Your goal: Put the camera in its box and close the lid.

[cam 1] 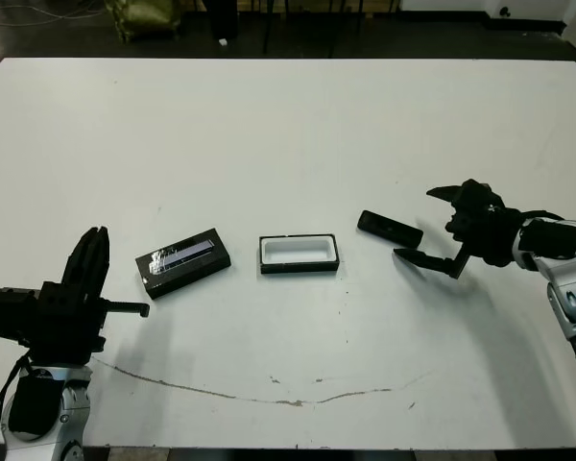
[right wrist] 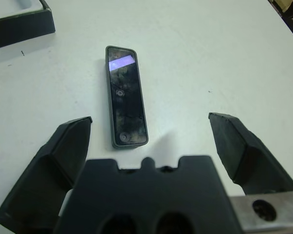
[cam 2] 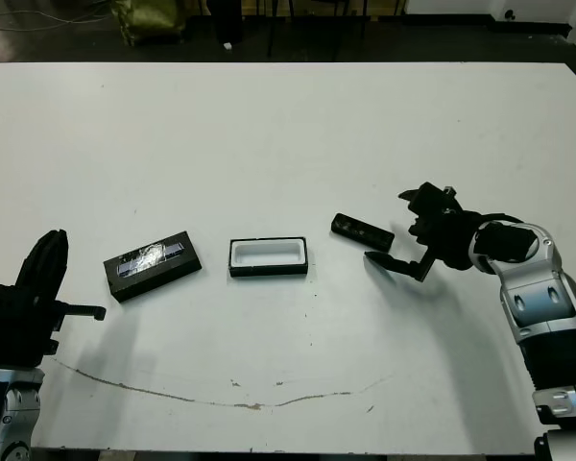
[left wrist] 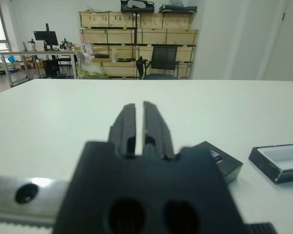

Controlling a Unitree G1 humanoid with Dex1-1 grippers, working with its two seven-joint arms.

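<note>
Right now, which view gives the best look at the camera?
The right wrist view: the camera fills the middle of the picture, lying flat between the open right tool's fingers. Both eye views show it small, right of the box. The left wrist view misses it.

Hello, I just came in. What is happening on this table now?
The robot's right gripper is open beside the camera, which lies on the white table, not yet grasped. The box sits empty in the middle, and the lid lies apart on its left. The left gripper is shut and holds nothing.
</note>
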